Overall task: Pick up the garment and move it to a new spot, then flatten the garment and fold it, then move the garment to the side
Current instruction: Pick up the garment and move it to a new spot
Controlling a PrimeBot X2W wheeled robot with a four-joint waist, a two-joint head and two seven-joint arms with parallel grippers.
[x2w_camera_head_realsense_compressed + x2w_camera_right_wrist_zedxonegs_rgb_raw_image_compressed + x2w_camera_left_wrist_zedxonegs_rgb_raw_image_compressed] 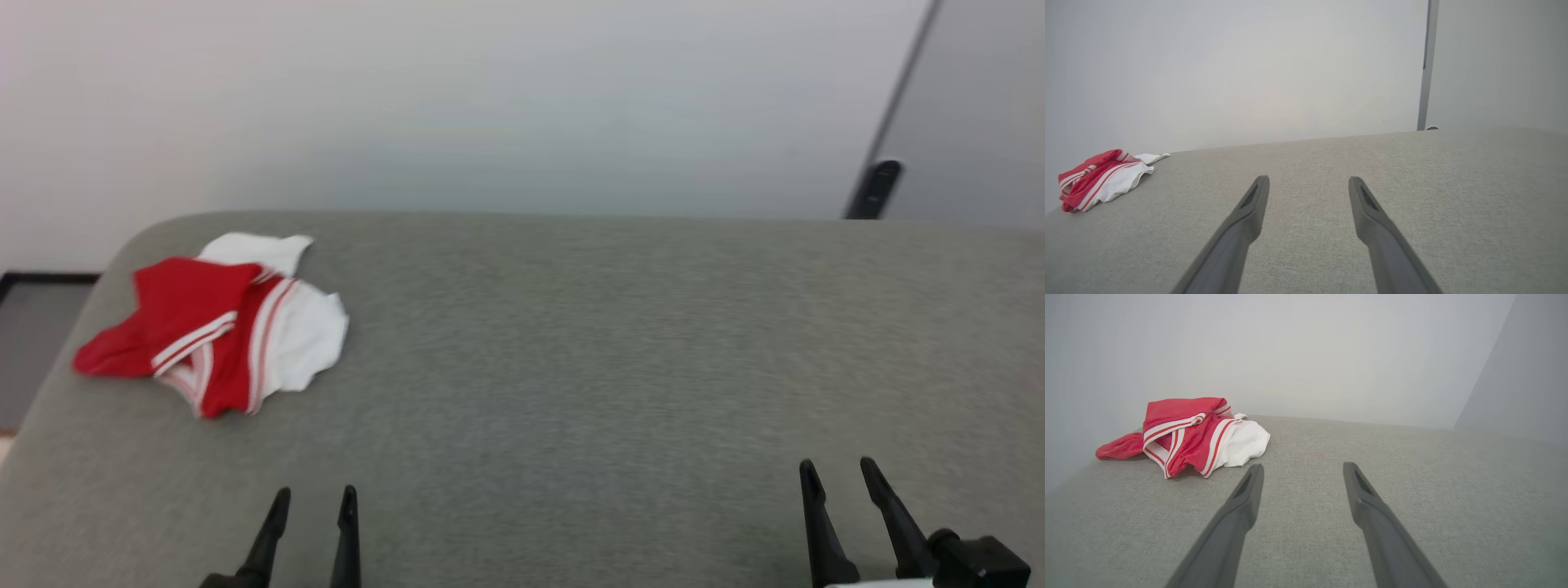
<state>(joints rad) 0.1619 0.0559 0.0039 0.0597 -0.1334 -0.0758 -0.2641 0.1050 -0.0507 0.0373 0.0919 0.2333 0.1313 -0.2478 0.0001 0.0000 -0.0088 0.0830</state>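
Leftward, garment [214, 322] crumpled, near table [571, 367] corner

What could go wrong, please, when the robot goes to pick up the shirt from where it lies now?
1. The shirt lies crumpled near the table's far left corner, one red end close to the edge; a nudge might push it off.
2. Its layers are bunched over each other, so a pinch may catch only one fold and lift it tangled.
3. The right gripper sits far from it, the left gripper nearer; a two-handed lift would likely need a long reach.
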